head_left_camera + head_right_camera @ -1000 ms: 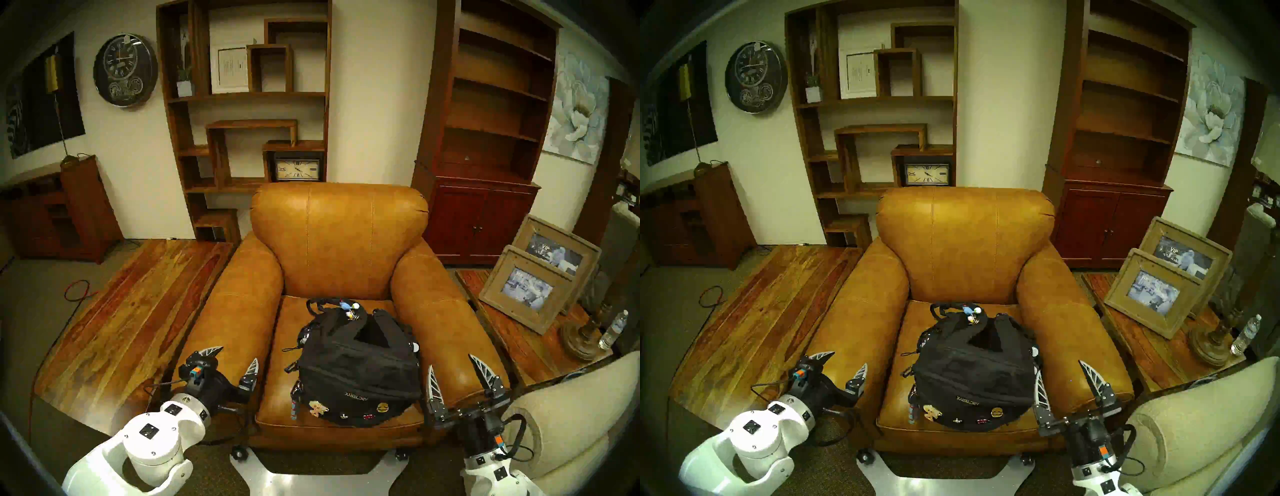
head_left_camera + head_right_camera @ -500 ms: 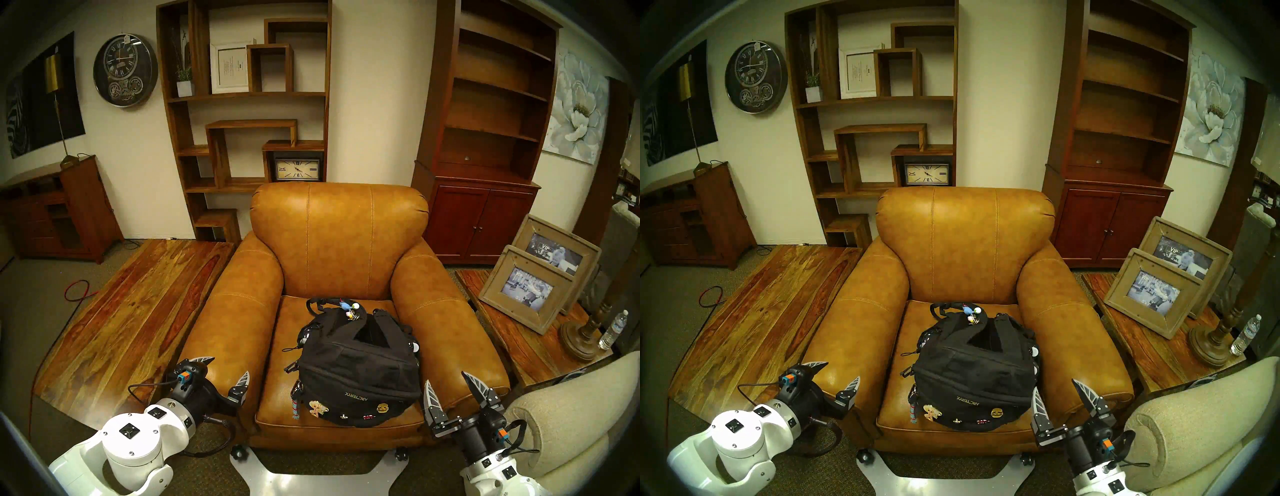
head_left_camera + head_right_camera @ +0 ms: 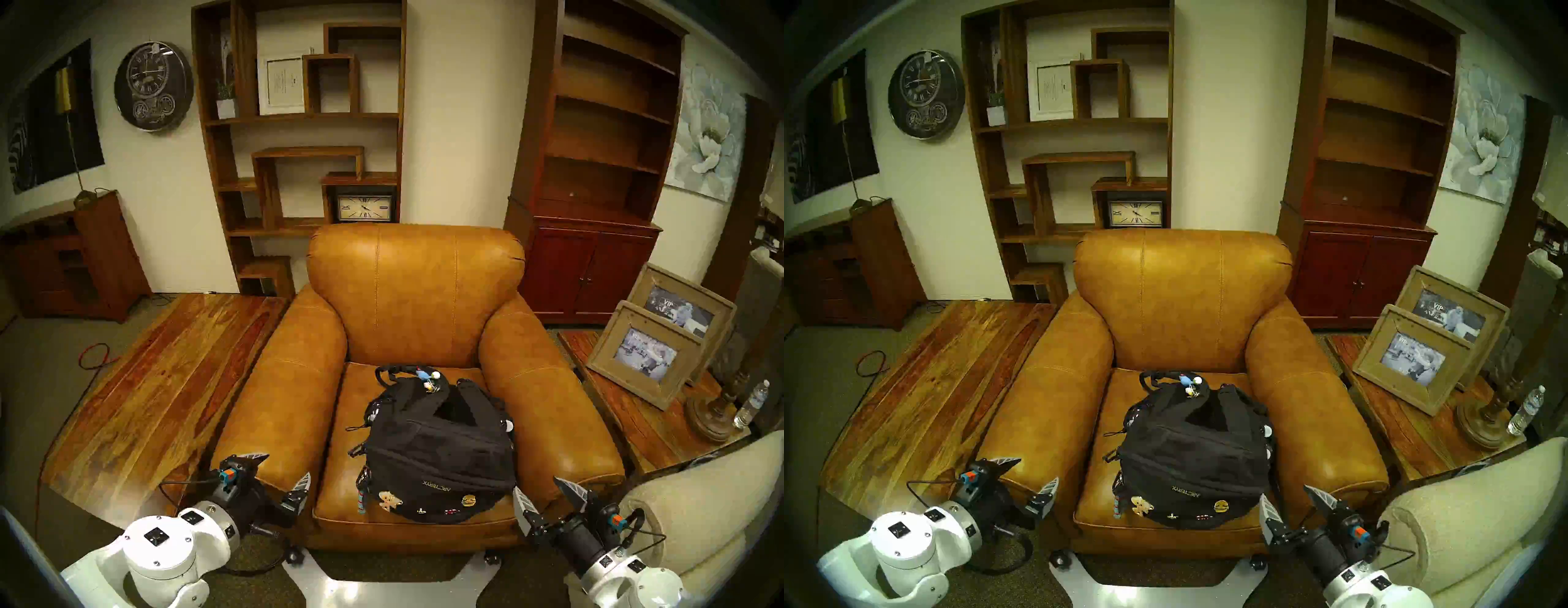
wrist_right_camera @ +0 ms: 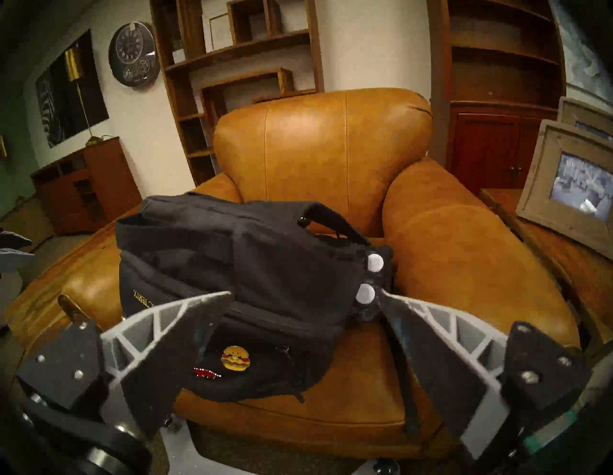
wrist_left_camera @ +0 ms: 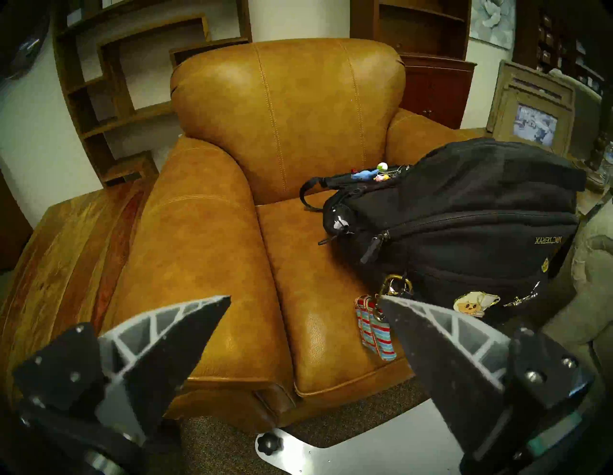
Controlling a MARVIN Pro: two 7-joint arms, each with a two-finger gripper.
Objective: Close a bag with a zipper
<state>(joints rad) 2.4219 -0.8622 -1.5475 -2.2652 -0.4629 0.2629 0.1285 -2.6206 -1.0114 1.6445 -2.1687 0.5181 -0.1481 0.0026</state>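
The black bag [image 3: 439, 458] [image 3: 1193, 458] lies on the armchair seat, its white lettering and enamel pins [image 3: 388, 499] facing me. A striped tassel [image 5: 374, 328] hangs at its front left corner. The zipper [image 5: 464, 223] runs as a dark curved line above the lettering; whether it stands open I cannot tell. My left gripper [image 3: 285, 466] [image 5: 305, 298] is open and empty over the front end of the chair's left arm. Beside the bag's front right corner, my right gripper [image 3: 536, 484] [image 4: 306, 292] is open and empty, not touching the bag [image 4: 248, 272].
The tan leather armchair [image 3: 415, 297] holds the bag between its two thick arms. A wooden table [image 3: 161, 382] stands to the left. The right side table [image 3: 636, 429] carries picture frames [image 3: 645, 356], a lamp base and a water bottle [image 3: 753, 403]. A beige sofa arm [image 3: 712, 501] is close by my right arm.
Both grippers have drawn back toward me and lower in the head views, staying open. The bag has not moved.
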